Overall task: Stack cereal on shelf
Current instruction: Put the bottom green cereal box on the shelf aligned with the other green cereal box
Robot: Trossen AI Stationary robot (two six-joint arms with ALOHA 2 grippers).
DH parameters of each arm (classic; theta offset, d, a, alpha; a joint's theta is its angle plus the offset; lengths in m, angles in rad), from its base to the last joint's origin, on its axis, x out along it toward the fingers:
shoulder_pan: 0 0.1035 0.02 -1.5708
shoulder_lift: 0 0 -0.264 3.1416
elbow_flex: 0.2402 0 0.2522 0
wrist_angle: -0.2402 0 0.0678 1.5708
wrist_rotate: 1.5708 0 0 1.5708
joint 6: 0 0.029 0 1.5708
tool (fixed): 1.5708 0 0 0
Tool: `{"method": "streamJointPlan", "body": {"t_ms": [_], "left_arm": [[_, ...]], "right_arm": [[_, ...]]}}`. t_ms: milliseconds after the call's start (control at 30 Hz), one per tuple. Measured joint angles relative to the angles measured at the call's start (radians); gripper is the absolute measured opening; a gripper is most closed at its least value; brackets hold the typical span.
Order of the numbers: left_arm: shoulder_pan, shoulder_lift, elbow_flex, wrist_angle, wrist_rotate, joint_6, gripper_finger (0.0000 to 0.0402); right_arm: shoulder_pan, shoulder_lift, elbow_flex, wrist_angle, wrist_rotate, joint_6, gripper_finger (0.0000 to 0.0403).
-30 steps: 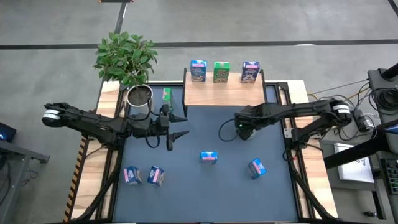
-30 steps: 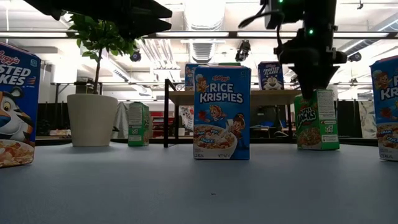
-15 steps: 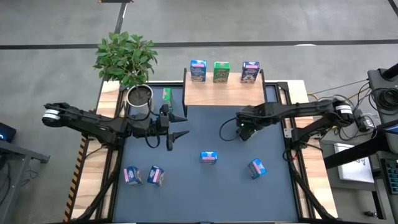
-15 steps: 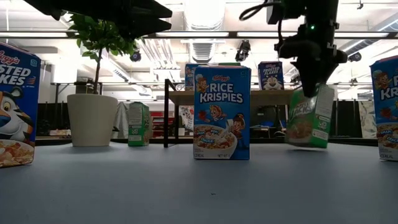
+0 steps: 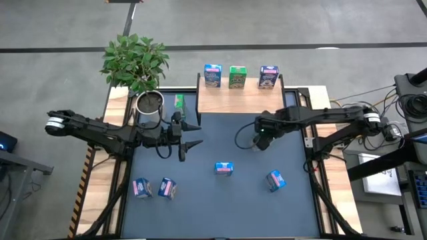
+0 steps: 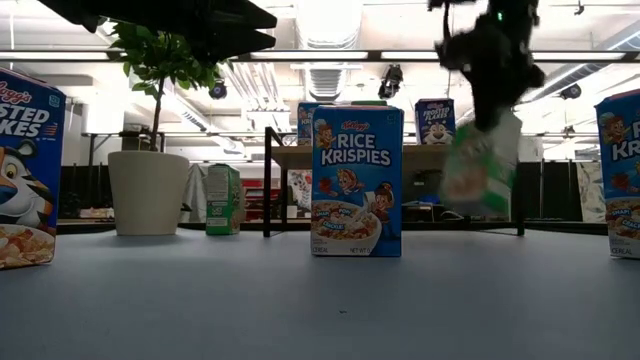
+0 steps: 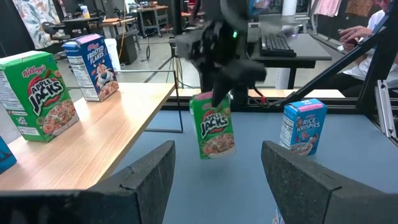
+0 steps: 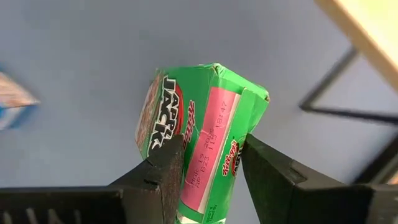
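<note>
My right gripper (image 5: 262, 138) hangs over the dark blue mat's far right part, shut on a green Apple Jacks cereal box (image 6: 480, 170), which also shows in the left wrist view (image 7: 214, 127). The light-wood shelf (image 5: 240, 99) lies just beyond it. Three cereal boxes stand on the shelf: light blue (image 5: 213, 75), green (image 5: 237, 76) and dark blue (image 5: 268, 77). My left gripper (image 5: 193, 135) is open and hovers over the mat's left part, touching nothing. My right gripper pinches the green box at its pink top end (image 8: 208, 168) between the two fingers (image 8: 163, 171), one on each broad face. The fingers come from above, pointing down. The box hangs below them, tilted, its bottom clear of the mat.
A Rice Krispies box (image 5: 224, 168) stands mid-mat and another blue box (image 5: 275, 179) to its right. Two boxes (image 5: 141, 188) (image 5: 167, 189) sit at the near left. A green box (image 5: 179, 101) stands beside the potted plant (image 5: 148, 107) at the far left corner.
My right gripper has risen and moved slightly toward the shelf, having shut on the green box. A second ago the box stood upright on the mat. Now it is lifted clear and tipped, with its bottom swung out.
</note>
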Motion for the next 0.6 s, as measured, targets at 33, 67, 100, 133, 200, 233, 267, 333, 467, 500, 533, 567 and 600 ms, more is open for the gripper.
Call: {"method": "streamJointPlan", "body": {"t_ms": [33, 67, 100, 133, 200, 233, 267, 333, 467, 500, 533, 567, 600], "left_arm": [[0.000, 0.000, 0.000, 0.000, 0.000, 0.000, 0.0223], [0.000, 0.000, 0.000, 0.000, 0.000, 0.000, 0.0223], [0.000, 0.000, 0.000, 0.000, 0.000, 0.000, 0.0223], [0.000, 0.000, 0.000, 0.000, 0.000, 0.000, 0.0223], [0.000, 0.000, 0.000, 0.000, 0.000, 0.003, 0.0223], [0.000, 0.000, 0.000, 0.000, 0.000, 0.006, 0.0223], [0.000, 0.000, 0.000, 0.001, 0.000, 0.008, 0.0223], [0.000, 0.000, 0.000, 0.001, 0.000, 0.011, 0.0223], [0.000, 0.000, 0.000, 0.005, 0.000, 0.012, 0.0223], [0.000, 0.000, 0.000, 0.006, 0.000, 0.012, 0.0223], [0.000, 0.000, 0.000, 0.008, 0.000, 0.012, 0.0223], [0.000, 0.000, 0.000, 0.009, 0.000, 0.012, 0.0223], [0.000, 0.000, 0.000, 0.011, 0.000, 0.012, 0.0223]], "right_arm": [[0.005, 0.000, 0.027, 0.000, -0.002, -0.014, 0.0143], [0.011, 0.000, 0.054, 0.001, -0.002, -0.031, 0.0143], [0.015, 0.000, 0.084, 0.002, -0.002, -0.040, 0.0143], [0.017, 0.000, 0.116, 0.002, -0.002, -0.059, 0.0143], [0.017, 0.002, 0.181, 0.002, 0.002, -0.102, 0.0143], [0.016, 0.004, 0.212, 0.003, 0.010, -0.129, 0.0143], [0.016, 0.007, 0.241, 0.003, 0.023, -0.155, 0.0143], [0.012, 0.020, 0.301, 0.000, 0.055, -0.214, 0.0143], [-0.022, 0.061, 0.425, -0.002, 0.078, -0.372, 0.0143], [-0.035, 0.075, 0.456, -0.001, 0.080, -0.417, 0.0143], [-0.050, 0.090, 0.484, -0.002, 0.082, -0.467, 0.0143], [-0.065, 0.107, 0.509, -0.004, 0.085, -0.521, 0.0143], [-0.081, 0.126, 0.535, -0.007, 0.089, -0.581, 0.0143]]}}
